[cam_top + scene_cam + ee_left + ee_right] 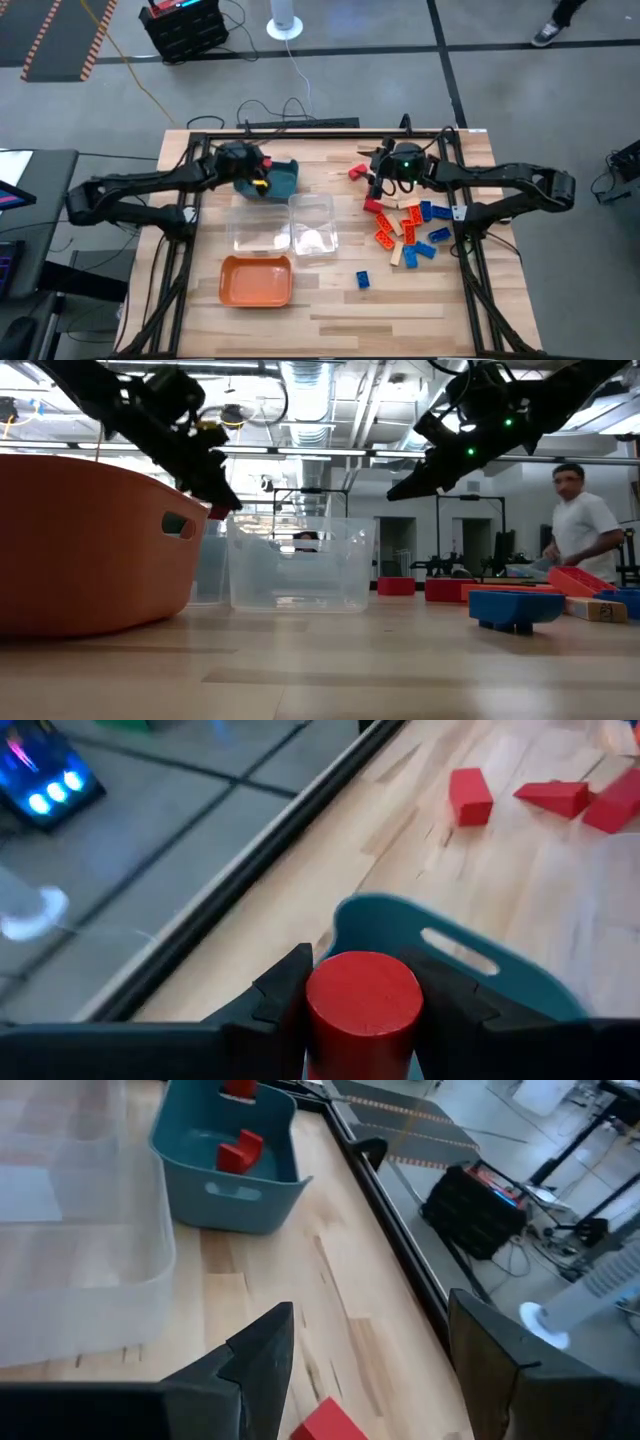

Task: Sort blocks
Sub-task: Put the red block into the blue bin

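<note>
The left claw (pixel 362 1010) pinched a red cylinder block (pixel 362 1003) above the teal tray (pixel 281 178), which sat near the counter's (pixel 400 300) far edge. The right claw (pixel 365 1370) hung with fingers spread over a red block (pixel 325 1423) near the far edge. Most blocks (pixel 408 228) lay scattered toward the counter's right edge, beside two clear trays (pixel 285 225); an orange tray (pixel 257 281) sat nearer the front edge.

Picture edge cuts off the red block (pixel 325 1423) below the right gripper (pixel 365 1370).
</note>
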{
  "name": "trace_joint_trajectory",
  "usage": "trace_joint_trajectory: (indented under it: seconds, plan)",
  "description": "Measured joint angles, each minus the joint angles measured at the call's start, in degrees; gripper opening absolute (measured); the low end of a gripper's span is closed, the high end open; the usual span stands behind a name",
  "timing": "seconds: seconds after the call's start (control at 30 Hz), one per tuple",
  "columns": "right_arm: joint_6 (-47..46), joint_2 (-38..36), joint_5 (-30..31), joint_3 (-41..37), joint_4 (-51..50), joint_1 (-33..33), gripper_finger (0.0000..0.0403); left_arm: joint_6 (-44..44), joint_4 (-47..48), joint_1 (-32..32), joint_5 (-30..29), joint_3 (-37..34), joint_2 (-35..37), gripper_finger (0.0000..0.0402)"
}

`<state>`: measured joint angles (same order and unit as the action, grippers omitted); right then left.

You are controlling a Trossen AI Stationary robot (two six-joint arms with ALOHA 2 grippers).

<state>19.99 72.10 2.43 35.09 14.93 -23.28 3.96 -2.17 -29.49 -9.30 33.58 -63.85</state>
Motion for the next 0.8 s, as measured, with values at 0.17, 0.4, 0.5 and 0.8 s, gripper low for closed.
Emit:
trace_joint_trajectory:
  seconds: [0.17,0.4,0.5,0.8]
  plan:
    - [0.0,0.35,-1.08,0.0,0.2,-1.31,0.023,-2.64,-0.4,-5.9,5.06,0.37,-5.03,0.0129]
    - [-0.42,0.35,-1.17,0.0,1.1,-1.3,0.023,-3.89,0.63,-7.4,7.71,0.42,-10.78,0.0129]
    - [-0.51,0.35,-1.17,0.02,1.22,-1.3,0.023,-3.67,2.49,-7.38,7.29,0.81,-12.2,0.013]
    - [-1.18,0.35,-1.17,0.07,1.85,-1.3,0.023,-0.45,6.11,-7.37,4.55,3.54,-15.0,0.0162]
